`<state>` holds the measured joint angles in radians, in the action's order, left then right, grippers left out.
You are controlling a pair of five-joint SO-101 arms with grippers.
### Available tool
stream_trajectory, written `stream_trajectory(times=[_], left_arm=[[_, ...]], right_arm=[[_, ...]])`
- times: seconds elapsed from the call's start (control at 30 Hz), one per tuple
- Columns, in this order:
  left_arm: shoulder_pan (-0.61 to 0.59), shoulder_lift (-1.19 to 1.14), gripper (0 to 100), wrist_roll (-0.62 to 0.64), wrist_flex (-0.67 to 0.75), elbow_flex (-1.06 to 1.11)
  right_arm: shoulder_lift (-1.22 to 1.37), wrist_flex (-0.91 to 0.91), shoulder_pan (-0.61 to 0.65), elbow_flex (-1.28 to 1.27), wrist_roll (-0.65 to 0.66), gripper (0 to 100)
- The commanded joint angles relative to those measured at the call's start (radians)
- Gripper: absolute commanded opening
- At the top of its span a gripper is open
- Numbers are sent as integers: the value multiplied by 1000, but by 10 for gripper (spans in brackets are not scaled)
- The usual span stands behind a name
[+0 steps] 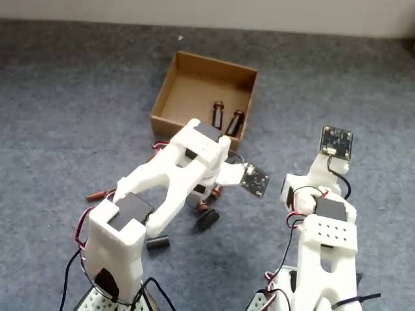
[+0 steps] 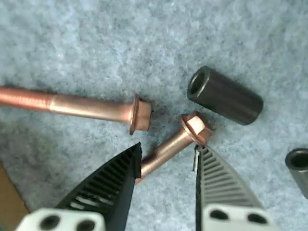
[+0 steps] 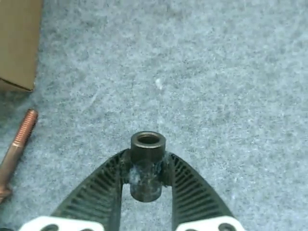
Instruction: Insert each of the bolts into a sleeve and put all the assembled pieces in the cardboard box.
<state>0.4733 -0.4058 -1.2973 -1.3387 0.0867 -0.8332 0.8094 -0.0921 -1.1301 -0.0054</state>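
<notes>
**Left claw open over a bolt, right claw clamped on a sleeve**

Left claw (image 2: 167, 150): part open, one jaw on each side of a copper bolt (image 2: 171, 147) that lies at an angle on the grey counter (image 2: 240, 29). One fingertip (image 2: 198, 153) sits just beside the bolt's hex head, and the other is by the shank. Can't tell if either is touching. A long bolt (image 2: 72, 103) lies flat just beside it, with the two heads near each other but apart. A loose sleeve (image 2: 225, 96), dark, lies on its side just past the copper bolt's head. An edge sleeve (image 2: 299, 171) is cut off by the frame.

Right claw (image 3: 147, 159): closed on a held sleeve (image 3: 146, 179), pinched by its sides, with the open bore facing the wrist camera. It's off the counter. The same long bolt (image 3: 17, 144) lies on the counter off to one side, near a corner of the cardboard box (image 3: 17, 43).

High view: the box sits on the far side of the counter, top open. Two assembled pieces (image 1: 217, 115) (image 1: 235, 122) lie inside, side by side, by the wall nearest the arms. The left arm (image 1: 175, 175) reaches to just in front of that wall. A stray sleeve (image 1: 157, 242) lies on the counter near the left arm's base.
</notes>
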Motion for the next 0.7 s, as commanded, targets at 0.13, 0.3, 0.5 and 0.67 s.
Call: stream_trajectory(times=[0.13, 0.3, 0.5, 0.67], left_arm=[[51, 7, 89, -110, -8, 8], [76, 16, 39, -110, -8, 77], [67, 19, 27, -71, -15, 79], [67, 77, 27, 66, -18, 87]], right_arm=[[-31, -27, -13, 8, -3, 5], [-31, -27, -13, 8, -2, 5], [-31, -27, -13, 8, -3, 5], [-31, -22, -8, 13, -6, 5]])
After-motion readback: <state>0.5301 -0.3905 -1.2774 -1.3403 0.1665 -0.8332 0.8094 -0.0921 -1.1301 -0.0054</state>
